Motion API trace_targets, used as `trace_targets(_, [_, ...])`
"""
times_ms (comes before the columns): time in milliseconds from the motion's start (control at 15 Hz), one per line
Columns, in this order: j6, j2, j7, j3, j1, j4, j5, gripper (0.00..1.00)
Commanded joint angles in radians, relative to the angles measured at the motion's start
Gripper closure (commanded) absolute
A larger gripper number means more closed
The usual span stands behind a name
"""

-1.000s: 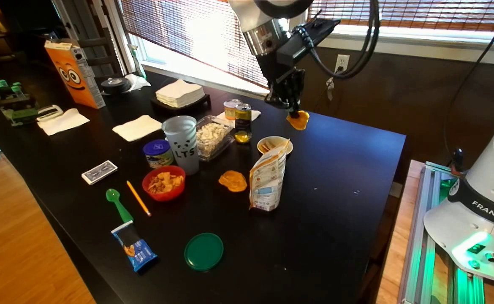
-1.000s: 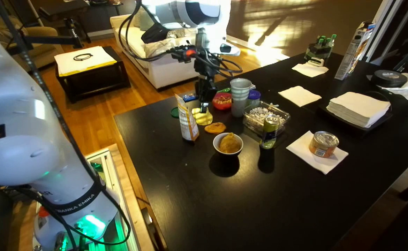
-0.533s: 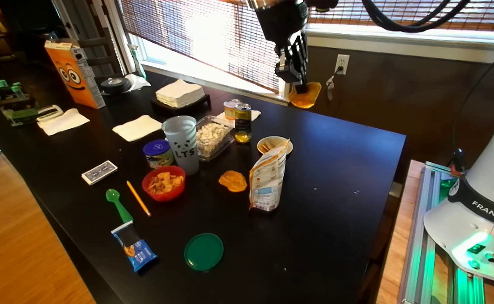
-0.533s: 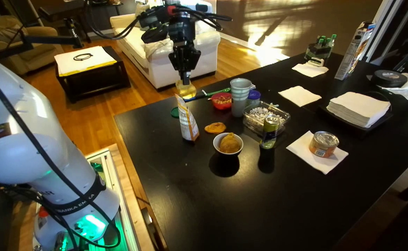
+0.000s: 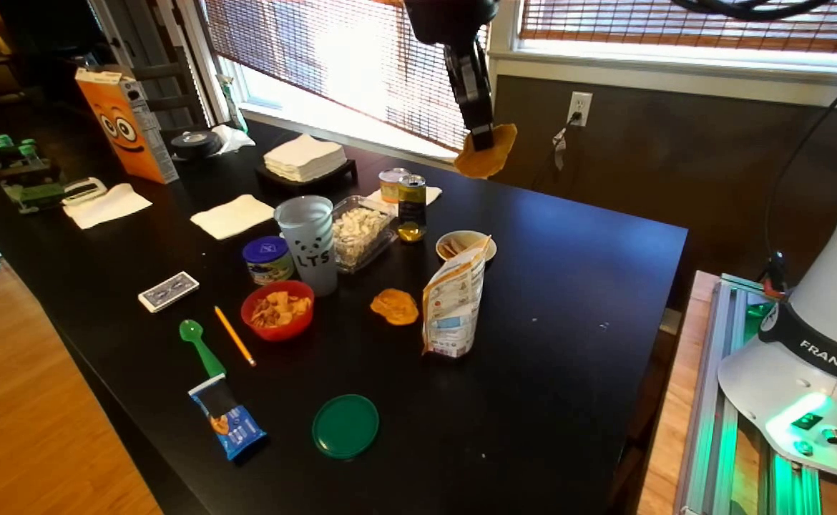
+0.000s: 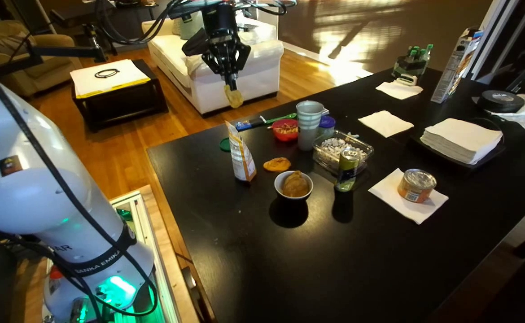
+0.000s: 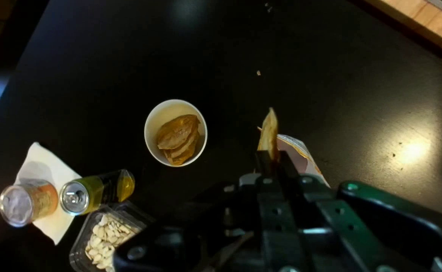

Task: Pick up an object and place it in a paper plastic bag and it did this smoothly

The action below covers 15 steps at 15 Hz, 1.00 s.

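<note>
The tool (image 6: 231,85), gripping a thin orange chip (image 5: 488,164), hangs above the bag (image 5: 454,307), which stands on the desk (image 5: 554,429) near a bowl (image 7: 163,113); chip and bag are apart. In the wrist view the tool partly hides the bag's mouth (image 7: 296,155). Likely faults: lowered off-centre, the broad chip may catch the mouth and tip the bag; too firm a squeeze may crack the chip.

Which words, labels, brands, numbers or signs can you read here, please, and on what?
"LTS": grey cup.
"FRANKA EMIKA", pieced from both exterior views: robot base.
"AR", perhaps incomplete: same base, higher up.
Too small or blurred: print on the bag, blue packet, lidded tub, orange box, drink can and short can.
</note>
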Motion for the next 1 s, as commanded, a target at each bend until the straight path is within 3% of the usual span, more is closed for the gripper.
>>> trace_targets(0, [-0.002,0.009,-0.019,0.001,0.007,0.008,-0.011,0.94])
trace_targets(200, [-0.002,0.025,-0.043,0.001,0.009,0.016,-0.02,0.99])
trace_targets(467, [0.222,-0.03,-0.182,-0.003,0.042,-0.05,-0.008,0.99])
trace_targets(933, [0.457,-0.061,-0.512,-0.055,0.088,-0.205,0.042,0.99])
